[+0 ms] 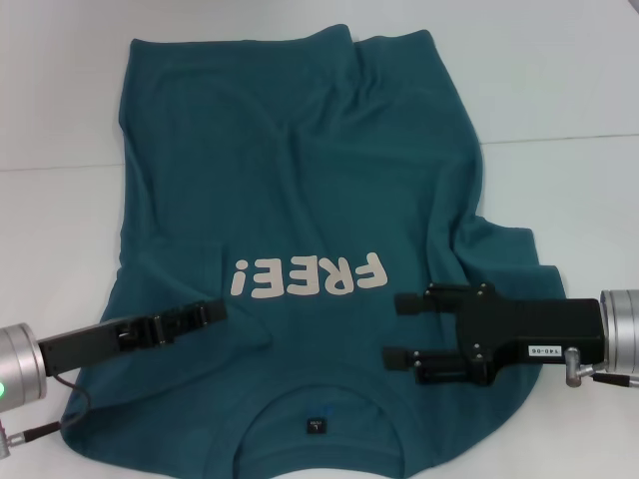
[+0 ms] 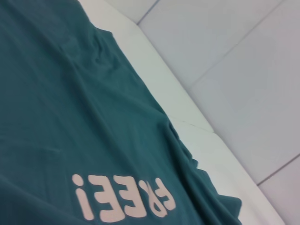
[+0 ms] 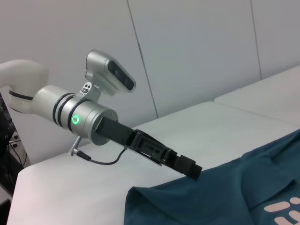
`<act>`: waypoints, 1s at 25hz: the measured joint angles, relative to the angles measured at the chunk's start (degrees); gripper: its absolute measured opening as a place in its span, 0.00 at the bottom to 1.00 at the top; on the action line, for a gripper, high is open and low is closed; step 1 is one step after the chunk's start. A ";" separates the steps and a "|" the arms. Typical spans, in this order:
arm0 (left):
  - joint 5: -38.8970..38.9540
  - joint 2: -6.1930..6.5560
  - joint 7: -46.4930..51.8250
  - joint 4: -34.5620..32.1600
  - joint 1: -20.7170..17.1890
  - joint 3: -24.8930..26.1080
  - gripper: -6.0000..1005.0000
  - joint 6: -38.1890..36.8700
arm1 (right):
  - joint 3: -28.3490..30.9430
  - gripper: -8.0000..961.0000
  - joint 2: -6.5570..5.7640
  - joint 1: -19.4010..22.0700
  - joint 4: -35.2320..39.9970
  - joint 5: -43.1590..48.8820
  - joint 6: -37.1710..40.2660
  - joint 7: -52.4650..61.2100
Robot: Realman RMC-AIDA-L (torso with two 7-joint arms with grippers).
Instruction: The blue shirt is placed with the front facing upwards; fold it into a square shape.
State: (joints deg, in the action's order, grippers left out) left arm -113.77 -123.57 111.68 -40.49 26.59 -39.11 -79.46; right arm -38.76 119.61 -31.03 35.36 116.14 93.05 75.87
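White lettering "FREE!" (image 1: 306,276) is printed across the chest of the blue shirt (image 1: 280,170); it is seen upside down in the lower middle of the head view. The same word (image 2: 123,197) is seen inverted at the bottom of the left wrist view. A small white label (image 1: 534,350) is fixed on the black body of the right gripper (image 1: 399,329), at lower right of the head view; its characters are too small to be read with certainty.
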 joint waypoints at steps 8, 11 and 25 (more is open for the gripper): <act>1.97 0.10 -0.78 -1.70 0.23 5.23 0.46 -0.05 | 0.19 0.76 -0.34 0.58 0.12 -1.96 -1.51 0.75; 4.65 0.25 -1.51 -1.93 -0.15 6.20 0.62 -0.52 | 1.07 0.76 -0.77 0.79 0.18 -2.35 -4.05 2.76; 6.28 0.45 -7.20 -2.07 -0.34 6.21 0.89 -3.71 | 4.22 0.76 -3.49 5.13 9.22 -1.09 -14.63 27.25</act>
State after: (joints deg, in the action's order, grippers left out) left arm -107.49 -123.12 104.48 -42.55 26.25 -32.89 -83.17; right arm -34.54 116.12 -25.90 44.58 115.05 78.42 103.11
